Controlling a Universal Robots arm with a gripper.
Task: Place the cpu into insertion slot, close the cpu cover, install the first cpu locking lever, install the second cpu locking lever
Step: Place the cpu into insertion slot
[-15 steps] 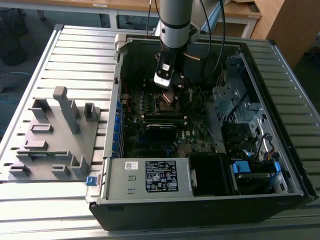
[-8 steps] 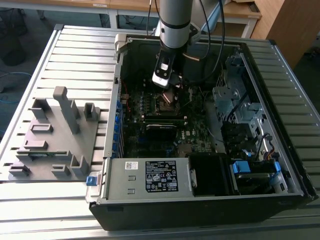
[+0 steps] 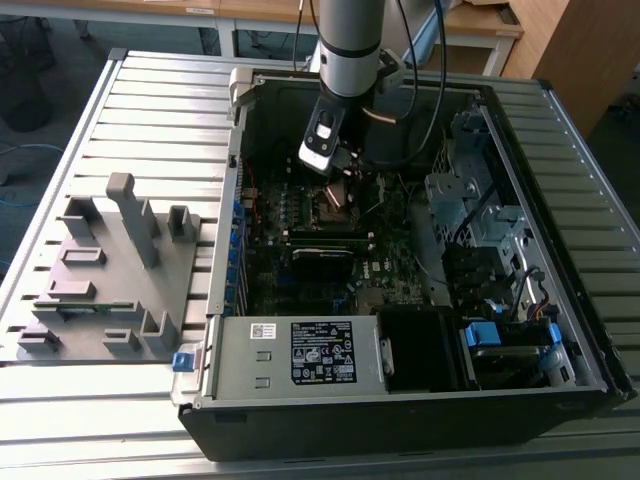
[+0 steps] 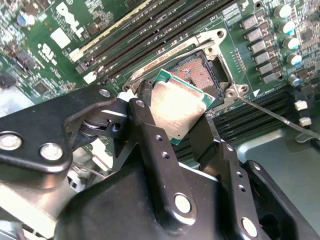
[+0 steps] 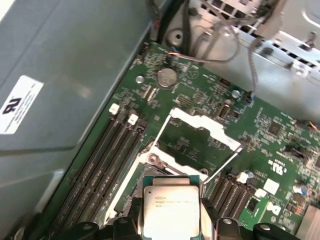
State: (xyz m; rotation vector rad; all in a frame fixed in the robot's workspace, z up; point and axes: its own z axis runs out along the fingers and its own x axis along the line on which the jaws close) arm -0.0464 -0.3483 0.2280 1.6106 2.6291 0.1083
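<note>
My gripper (image 4: 175,111) is shut on the cpu (image 4: 176,106), a flat square chip with a dull silver top and green edge, clamped between two black fingers (image 4: 150,131). The chip hangs tilted just above the insertion slot (image 4: 199,71), whose dark centre and silvery rim lie partly uncovered beyond it. In the first wrist view the cpu (image 5: 169,206) sits between the fingers, and the cpu cover (image 5: 205,124) stands swung open past it, green board showing through its window. A thin locking lever wire (image 4: 270,113) lies loose beside the socket. In the exterior view the gripper (image 3: 338,170) hovers over the slot (image 3: 335,205).
Long black memory slots (image 4: 150,31) flank the socket. The open computer case holds a power supply (image 3: 300,355) at the front, a metal drive cage (image 3: 470,200) and cables on the exterior view's right. A grey fixture plate (image 3: 105,280) lies outside the case on the slatted table.
</note>
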